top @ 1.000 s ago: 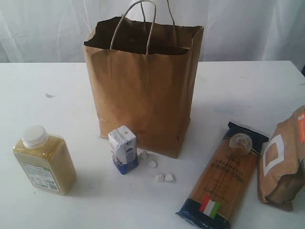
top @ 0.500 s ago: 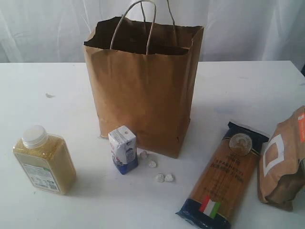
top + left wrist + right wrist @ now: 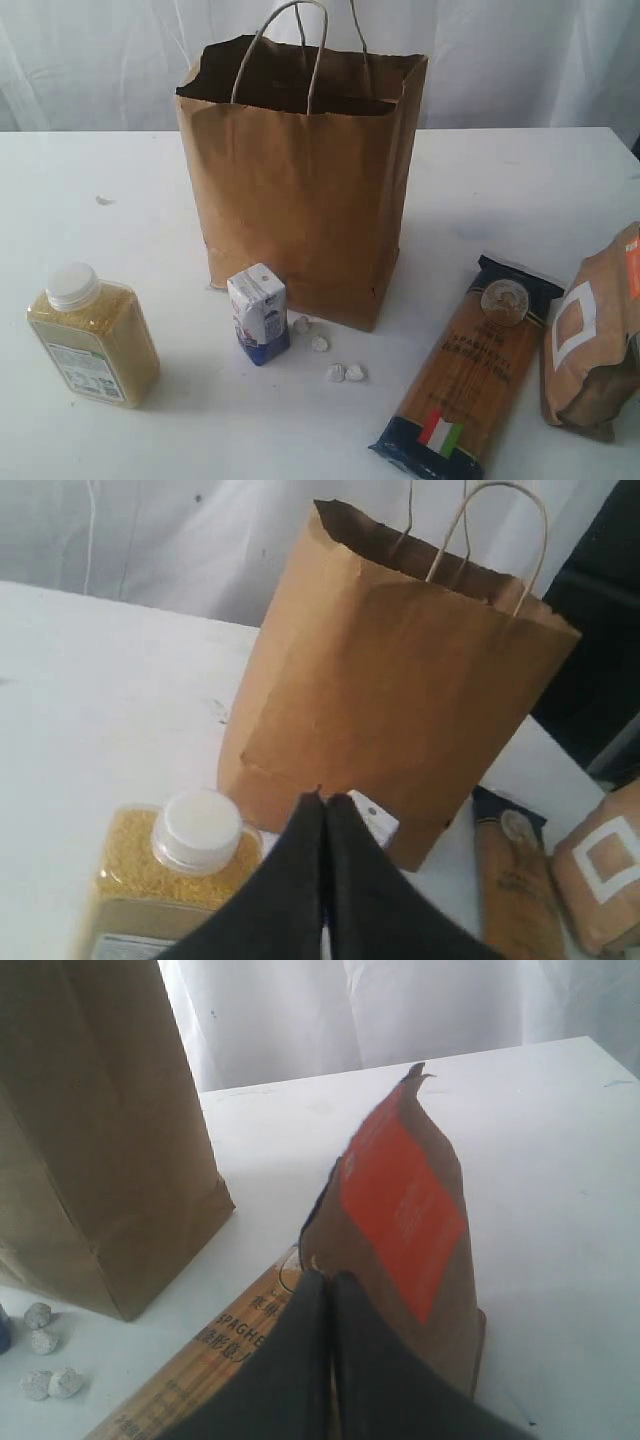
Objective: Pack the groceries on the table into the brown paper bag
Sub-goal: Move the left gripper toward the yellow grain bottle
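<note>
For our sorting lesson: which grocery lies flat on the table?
The spaghetti pack; it lies flat, while the bottle, carton and pouch stand upright.

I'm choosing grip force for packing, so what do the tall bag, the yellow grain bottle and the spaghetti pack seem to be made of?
Brown paper bag: matte kraft paper, creased, with twisted loop handles.
Yellow grain bottle: probably clear rigid plastic, since the grains show through its walls.
Spaghetti pack: seemingly thin glossy film, with pasta visible through its clear middle.
</note>
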Tool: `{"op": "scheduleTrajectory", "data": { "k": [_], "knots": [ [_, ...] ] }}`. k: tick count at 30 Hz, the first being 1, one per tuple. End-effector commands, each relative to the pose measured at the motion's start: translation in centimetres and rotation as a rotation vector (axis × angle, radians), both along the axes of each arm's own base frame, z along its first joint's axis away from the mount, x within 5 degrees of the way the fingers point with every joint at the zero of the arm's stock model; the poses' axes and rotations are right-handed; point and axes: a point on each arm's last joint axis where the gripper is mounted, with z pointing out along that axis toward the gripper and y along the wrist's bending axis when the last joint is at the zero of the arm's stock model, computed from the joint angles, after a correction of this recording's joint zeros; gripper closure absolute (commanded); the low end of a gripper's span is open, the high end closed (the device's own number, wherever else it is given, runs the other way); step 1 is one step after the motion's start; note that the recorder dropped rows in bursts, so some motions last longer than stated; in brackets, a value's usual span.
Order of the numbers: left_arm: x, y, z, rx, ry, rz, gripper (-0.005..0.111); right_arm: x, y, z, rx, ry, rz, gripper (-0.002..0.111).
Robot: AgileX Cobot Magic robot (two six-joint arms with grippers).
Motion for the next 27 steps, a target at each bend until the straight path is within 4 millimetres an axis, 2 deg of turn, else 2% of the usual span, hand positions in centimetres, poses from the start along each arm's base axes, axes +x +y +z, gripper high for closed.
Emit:
{"op": "scheduleTrajectory", "data": {
  "k": [1, 12, 16, 17, 18, 19, 20, 21, 22, 25, 27],
  "knots": [
    [-0.2, -0.1, -0.1, -0.173, 0.107, 0.004, 0.107, 0.0, 0.0, 0.0, 0.003, -0.01, -0.005, 0.108],
    [-0.2, -0.1, 0.6, -0.24, 0.067, 0.008, 0.107, 0.0, 0.0, 0.0, 0.004, -0.013, -0.005, 0.108],
    [-0.6, 0.0, 2.4, -0.216, 0.053, -0.014, 0.107, 0.0, 0.0, 0.0, 0.004, -0.013, -0.005, 0.108],
    [-1.1, 0.0, 3.4, -0.141, 0.046, -0.045, 0.107, 0.0, 0.0, 0.0, 0.004, -0.013, -0.005, 0.108],
    [-2.5, 0.1, 5.3, 0.079, 0.023, -0.141, 0.107, 0.0, 0.0, 0.0, 0.004, -0.013, -0.005, 0.108],
    [-3.2, 0.1, 6.6, 0.178, 0.013, -0.204, 0.107, 0.0, 0.0, 0.0, 0.003, -0.011, -0.005, 0.108],
    [-4.2, 0.2, 8.7, 0.338, 0.02, -0.295, 0.107, 0.0, 0.0, 0.0, 0.003, -0.011, -0.005, 0.108],
    [-4.5, 0.4, 9.8, 0.419, 0.04, -0.326, 0.107, 0.0, 0.0, 0.0, 0.003, -0.011, -0.005, 0.108],
    [-4.8, 0.7, 11.8, 0.555, 0.088, -0.363, 0.107, 0.0, 0.0, 0.0, 0.003, -0.011, -0.005, 0.108],
    [-3.5, 0.4, 14.3, 0.79, 0.203, -0.463, 0.107, 0.0, 0.0, 0.0, 0.003, -0.011, -0.005, 0.108],
    [-0.6, -1.4, 15.3, 0.904, 0.18, -0.56, 0.105, 0.0, 0.0, 0.0, 0.003, -0.011, -0.005, 0.108]
  ]
}}
